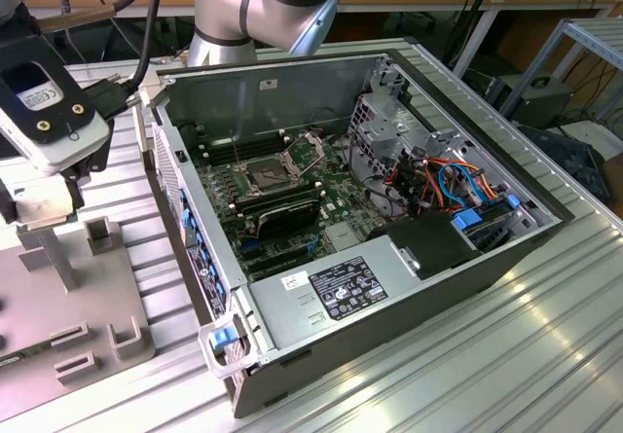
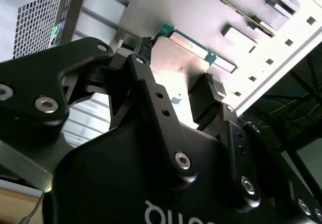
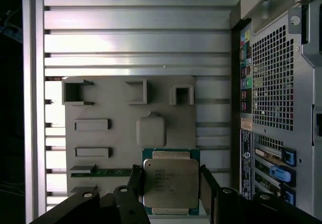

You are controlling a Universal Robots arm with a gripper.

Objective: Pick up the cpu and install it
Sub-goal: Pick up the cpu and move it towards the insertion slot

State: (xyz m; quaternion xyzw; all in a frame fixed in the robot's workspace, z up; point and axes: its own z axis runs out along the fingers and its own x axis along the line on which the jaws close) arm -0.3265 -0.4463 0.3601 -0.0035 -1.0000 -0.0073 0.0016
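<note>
While your gripper hangs at nine o'clock in the exterior view, above the grey fixture plate, both wrist views show what it carries: the cpu sits between the two black fingers, its dull metal top turned towards the first wrist camera and a green rim showing round it. You have the fingers clamped on two opposite edges of it, by my judgement, since the chip lies off the plate's raised square block rather than on it and looks nearer the camera than the plate does; a thin dark line beside one finger leaves some doubt about that side's contact. Holding it by the edges makes sense: nothing touches the underside and the chip sits flat and level. Move your eye towards three o'clock and the open computer case lies on its side, so the motherboard faces upward. Near the case's middle the socket has its hinged frame swung up towards two o'clock, which leaves the seat open from above; it looks bare from here. At five o'clock of the socket lie the long black modules, just beside it. Further on, orange and blue cables bunch by the drive bay, well apart from the socket. The cpu itself is well apart from that socket, so the installing is not yet done
</note>
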